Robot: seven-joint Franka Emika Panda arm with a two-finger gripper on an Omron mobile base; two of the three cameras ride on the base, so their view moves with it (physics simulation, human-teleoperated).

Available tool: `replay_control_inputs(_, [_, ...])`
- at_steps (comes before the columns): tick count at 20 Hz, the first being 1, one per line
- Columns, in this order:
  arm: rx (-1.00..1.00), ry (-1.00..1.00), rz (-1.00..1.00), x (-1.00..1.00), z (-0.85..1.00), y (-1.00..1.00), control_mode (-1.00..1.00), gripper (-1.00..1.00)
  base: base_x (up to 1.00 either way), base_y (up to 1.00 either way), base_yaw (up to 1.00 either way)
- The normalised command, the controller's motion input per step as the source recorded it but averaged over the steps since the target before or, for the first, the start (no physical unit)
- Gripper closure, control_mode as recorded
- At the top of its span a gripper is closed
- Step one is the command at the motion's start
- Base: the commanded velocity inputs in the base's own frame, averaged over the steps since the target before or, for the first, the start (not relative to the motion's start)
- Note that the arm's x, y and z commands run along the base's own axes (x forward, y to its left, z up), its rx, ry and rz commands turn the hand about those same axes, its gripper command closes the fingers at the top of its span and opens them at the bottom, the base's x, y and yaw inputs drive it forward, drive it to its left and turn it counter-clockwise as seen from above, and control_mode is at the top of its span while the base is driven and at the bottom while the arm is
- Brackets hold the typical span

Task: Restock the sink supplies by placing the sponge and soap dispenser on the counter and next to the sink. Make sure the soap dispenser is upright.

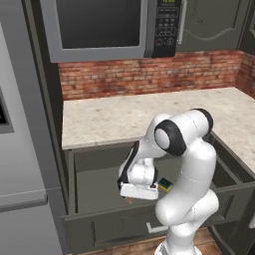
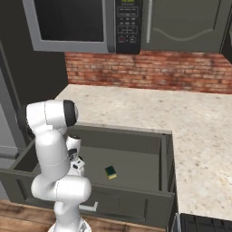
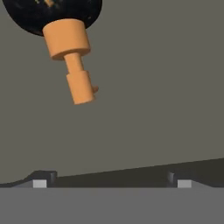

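Left base view: the arm reaches down into the open drawer (image 1: 94,184) below the counter (image 1: 124,117); the sponge (image 1: 165,186) peeks out beside the hand. No writing is legible on the microwave (image 1: 112,27) panel.

Right base view: the sponge (image 2: 110,171) lies on the drawer floor.

Hand view: the soap dispenser (image 3: 61,30) lies on its side ahead of the gripper (image 3: 109,181), whose fingertips (image 3: 40,183) stand wide apart, holding nothing.

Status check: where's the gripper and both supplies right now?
Gripper open, low inside the open drawer. Soap dispenser just ahead of the fingertips, not gripped. Sponge on the drawer floor. Nothing between fingertips and dispenser.
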Motion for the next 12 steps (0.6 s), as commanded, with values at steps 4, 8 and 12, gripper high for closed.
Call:
replay_control_inputs(4, [-0.01, 0.0, 0.0, 0.44, -0.01, 0.0, -1.0, -1.0, 0.0, 0.0, 0.0])
replay_control_inputs(8, [-0.01, 0.0, 0.0, 0.5, -0.01, 0.03, -1.0, -1.0, 0.0, 0.0, 0.0])
replay_control_inputs(12, [-0.02, -0.01, 0.02, 0.41, -0.12, 0.17, -1.0, -1.0, 0.0, 0.0, 0.0])
